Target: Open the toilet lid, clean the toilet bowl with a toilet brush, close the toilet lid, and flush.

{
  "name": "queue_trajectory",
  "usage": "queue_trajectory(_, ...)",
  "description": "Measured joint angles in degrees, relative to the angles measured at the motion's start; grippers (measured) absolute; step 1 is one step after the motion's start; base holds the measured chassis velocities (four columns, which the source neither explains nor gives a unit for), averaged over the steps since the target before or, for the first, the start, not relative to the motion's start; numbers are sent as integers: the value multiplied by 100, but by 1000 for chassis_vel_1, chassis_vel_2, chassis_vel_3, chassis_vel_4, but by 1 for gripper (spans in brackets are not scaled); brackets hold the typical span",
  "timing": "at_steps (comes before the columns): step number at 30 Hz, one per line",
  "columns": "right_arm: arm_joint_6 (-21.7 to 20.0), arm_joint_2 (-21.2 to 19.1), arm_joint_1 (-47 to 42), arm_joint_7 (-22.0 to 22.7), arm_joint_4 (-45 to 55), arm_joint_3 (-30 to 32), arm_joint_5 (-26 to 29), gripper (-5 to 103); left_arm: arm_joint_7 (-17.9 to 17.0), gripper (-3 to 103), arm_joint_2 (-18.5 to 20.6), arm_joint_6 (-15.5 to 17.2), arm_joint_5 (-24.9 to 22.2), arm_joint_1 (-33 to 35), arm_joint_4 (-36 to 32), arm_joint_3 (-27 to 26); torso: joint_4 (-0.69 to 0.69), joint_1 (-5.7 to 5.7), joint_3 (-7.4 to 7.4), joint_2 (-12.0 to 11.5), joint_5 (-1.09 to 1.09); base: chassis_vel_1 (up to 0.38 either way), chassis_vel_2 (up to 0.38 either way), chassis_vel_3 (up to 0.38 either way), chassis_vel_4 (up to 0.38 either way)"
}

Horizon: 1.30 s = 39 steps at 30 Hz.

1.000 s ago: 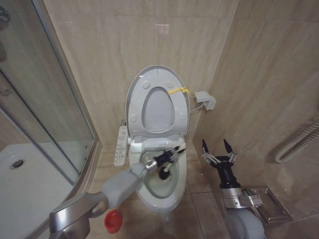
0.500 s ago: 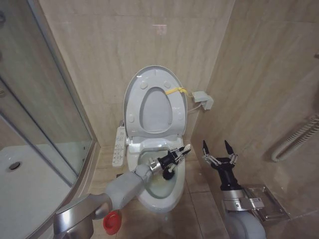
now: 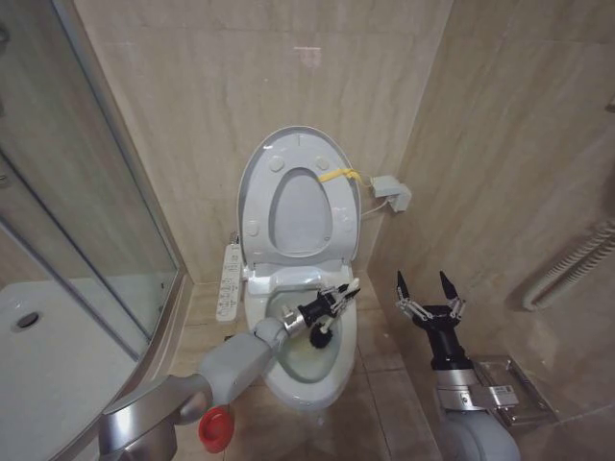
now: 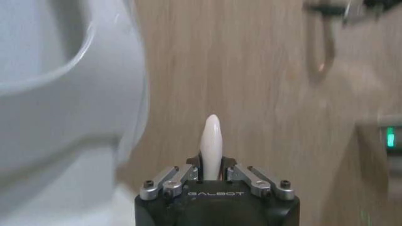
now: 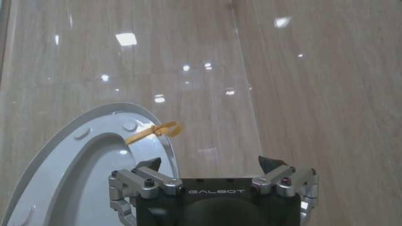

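The toilet lid (image 3: 258, 182) stands raised against the wall with the seat, a yellow strap (image 3: 338, 176) at its rim. Below it the toilet bowl (image 3: 338, 357) is open, with a yellow-brown stain inside. My left gripper (image 3: 332, 300) reaches over the bowl, shut on the toilet brush (image 3: 323, 335); the dark bristle head hangs inside the bowl. The whitish handle (image 4: 210, 139) sticks out between the fingers of the left gripper (image 4: 210, 167). My right gripper (image 3: 425, 288) stands open beside the bowl, fingers upward, holding nothing. The right gripper (image 5: 210, 164) faces the lid (image 5: 50, 179).
A red holder cup (image 3: 216, 427) stands on the floor at the bowl's left front. A glass shower door (image 3: 86, 192) and white shower tray (image 3: 58, 355) fill the left. A control panel (image 3: 231, 279) hangs beside the seat. A metal fixture and a hose (image 3: 567, 269) are on the wall at the right.
The head camera shifted slightly. My left gripper moved the brush a little across the bowl, out to the right and back. My right gripper drifted slightly right, still open.
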Motion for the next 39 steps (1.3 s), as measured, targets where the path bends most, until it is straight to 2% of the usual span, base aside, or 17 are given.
queue_trajectory(3, 0, 10, -38, -6, 14, -14, -7, 100, 80, 20, 87, 3, 29, 3, 255, 19, 11, 0, 0, 0, 1, 0, 0, 0, 0)
queue_trajectory(6, 1, 58, -40, -17, 5, -36, -54, 100, -331, 20, 368, 443, -226, -211, -734, 472, 6, 0, 0, 0, 0, 0, 0, 0, 0)
queue_trajectory(7, 1, 58, -40, -17, 5, -36, -54, 100, -331, 20, 368, 443, -226, -211, -734, 472, 6, 0, 0, 0, 0, 0, 0, 0, 0)
queue_trajectory(8, 1, 81, -45, -19, 7, -40, -70, 100, -532, 20, 502, 761, -326, -351, -1208, 684, 0, -1, -1, 1, -2, 0, 0, 0, 0)
queue_trajectory(10, 1, 92, -68, -21, 22, -41, -75, 100, -552, 20, 632, 954, -362, -483, -1349, 850, -3, -1, -1, 1, 0, 0, 0, 0, 0)
queue_trajectory(11, 1, 91, -73, -22, 33, -40, -76, 100, -470, 20, 690, 998, -366, -520, -1314, 922, -2, -1, -1, 1, 0, 0, 0, 0, 0)
queue_trajectory(12, 1, 70, -86, -24, 51, -32, -72, 100, -24, 20, 757, 1024, -359, -527, -951, 993, 3, -1, 0, 0, 0, 0, 0, 0, 0)
queue_trajectory(14, 1, 50, -91, -25, 52, -27, -72, 100, 169, 20, 762, 1022, -341, -520, -796, 986, 7, -1, 0, 0, 0, 0, 0, 0, 0)
queue_trajectory(16, 2, -16, -89, -25, 51, 5, -58, 100, 741, 20, 722, 1031, -320, -552, -587, 840, 8, -1, -1, 1, -2, 0, 0, 0, 0)
queue_trajectory(19, -7, -24, -64, -25, 30, 29, -38, 100, 910, 20, 700, 1172, -487, -665, -810, 758, 10, 0, 1, 0, 0, 0, 0, 0, 0)
queue_trajectory(22, -19, 36, -41, -26, 6, 13, -41, 100, 1115, 20, 626, 1227, -630, -779, -908, 604, -3, -1, -2, 1, 1, 0, 0, 0, 0)
queue_trajectory(25, -19, 52, -41, -33, -10, -9, -58, 100, 1212, 20, 631, 1196, -557, -692, -639, 620, -1, -1, -1, 1, 0, 0, 0, 0, 0)
queue_trajectory(28, -19, 45, -30, -44, -56, -26, -83, 100, 1299, 20, 567, 1076, -318, -577, -197, 536, 14, 0, 1, 0, 0, 0, 0, 0, 0)
queue_trajectory(32, -38, 52, 37, -52, -114, -38, -104, 100, 1084, 20, 405, 1109, -303, -630, -537, 320, 11, 0, 1, 0, 0, 30, 13, 10, 7)
queue_trajectory(33, -45, 69, 56, -53, -125, -46, -112, 100, 975, 20, 353, 1154, -377, -700, -795, 288, 0, 0, 0, 1, -1, 0, 0, 0, 0)
queue_trajectory(35, -42, 82, 60, -57, -146, -53, -120, 100, 979, 20, 326, 1158, -351, -734, -824, 301, -4, -2, -2, 2, 1, 0, 0, 0, 0)
queue_trajectory(39, -20, 70, 33, -65, -150, -52, -119, 100, 1114, 20, 340, 1012, -231, -522, -283, 337, 6, -1, 0, 1, 0, 0, 0, 0, 0)
